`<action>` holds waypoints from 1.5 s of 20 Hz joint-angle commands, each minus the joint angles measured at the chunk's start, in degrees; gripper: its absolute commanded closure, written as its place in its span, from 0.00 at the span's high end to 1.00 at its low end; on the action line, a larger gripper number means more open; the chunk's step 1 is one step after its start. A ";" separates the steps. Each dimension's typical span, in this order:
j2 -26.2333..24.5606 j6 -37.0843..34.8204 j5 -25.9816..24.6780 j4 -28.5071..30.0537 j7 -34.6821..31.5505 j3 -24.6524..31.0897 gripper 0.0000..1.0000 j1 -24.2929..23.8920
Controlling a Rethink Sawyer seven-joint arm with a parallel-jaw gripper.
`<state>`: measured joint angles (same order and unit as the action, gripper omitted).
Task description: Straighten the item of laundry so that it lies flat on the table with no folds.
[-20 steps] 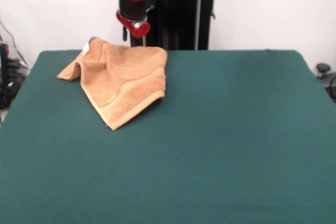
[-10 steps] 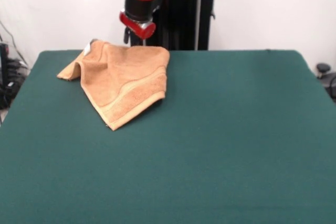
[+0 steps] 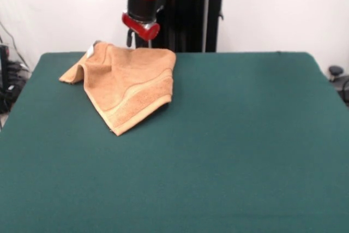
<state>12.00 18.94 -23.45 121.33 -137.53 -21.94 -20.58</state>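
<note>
The orange-tan item of laundry (image 3: pixel 126 83) lies crumpled on the far left part of the green table (image 3: pixel 229 145). It is folded over itself, with its woven band and hem running to a point toward the near side and a small flap sticking out to the left. A white tag shows at its far left corner. My gripper (image 3: pixel 139 41) hangs from the red and black arm just above the towel's far edge, apart from the cloth. Its tips blend into the dark pedestal behind, so its state is hidden.
The black pedestal (image 3: pixel 188 12) stands right behind the towel at the table's far edge. Cables (image 3: pixel 10 75) hang off the left side, and a small black object (image 3: pixel 335 72) sits beyond the right edge.
The gripper has shifted a little to the right. The towel's far right corner has nudged a bit to the right; the rest of the cloth is unchanged.
</note>
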 commanded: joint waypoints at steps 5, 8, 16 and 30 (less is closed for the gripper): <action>-6.31 22.01 6.64 -7.66 -5.93 2.35 1.00 4.85; 1.10 -0.46 7.76 -5.21 -2.55 -1.74 1.00 10.03; 24.69 -29.50 1.33 0.12 4.63 4.45 1.00 3.38; 29.98 -23.36 0.10 4.99 -1.50 17.34 1.00 -7.29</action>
<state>40.54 -7.50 -23.14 123.63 -137.53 -17.08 -26.51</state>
